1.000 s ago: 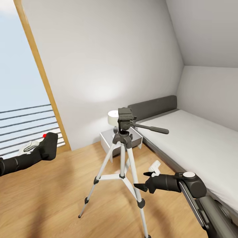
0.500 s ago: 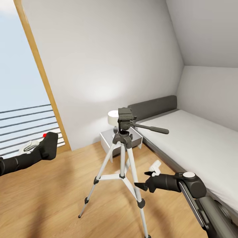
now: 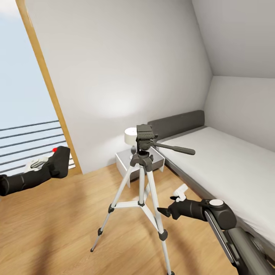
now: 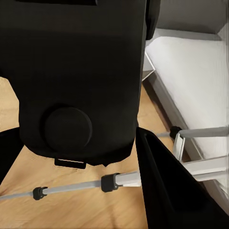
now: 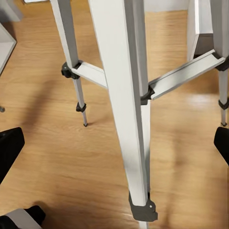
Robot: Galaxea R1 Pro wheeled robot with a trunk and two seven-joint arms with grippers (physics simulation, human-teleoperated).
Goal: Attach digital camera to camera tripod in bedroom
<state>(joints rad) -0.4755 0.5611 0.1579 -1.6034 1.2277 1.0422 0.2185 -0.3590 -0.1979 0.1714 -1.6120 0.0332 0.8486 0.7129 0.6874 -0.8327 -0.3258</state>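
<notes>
The white-walled bedroom [image 3: 126,68] with its sloped ceiling and light wood floor [image 3: 61,229] lies open ahead, the grey-framed bed with white mattress [image 3: 225,160] along the right and the tall wood-framed window [image 3: 46,88] at the left. Between them stands the tall camera tripod with silver-white legs and a black head [image 3: 142,179], its long pan handle pointing toward the bed, its top plate bare.

Over the past second the left pincer [image 3: 51,168] has risen a little and moved inward toward the tripod, carrying the small black boxy digital camera with the red button [image 3: 60,162]; it is clamped on the camera, which looms close in the left wrist view [image 4: 76,76]. The camera is well apart from the head, so I judge the carry under way, mounting undone.

The right pincer [image 3: 173,200] has eased slightly back beside a tripod leg, fingers spread, holding nothing.

Free air lies between camera and head; the window frame sits close behind the left arm.
</notes>
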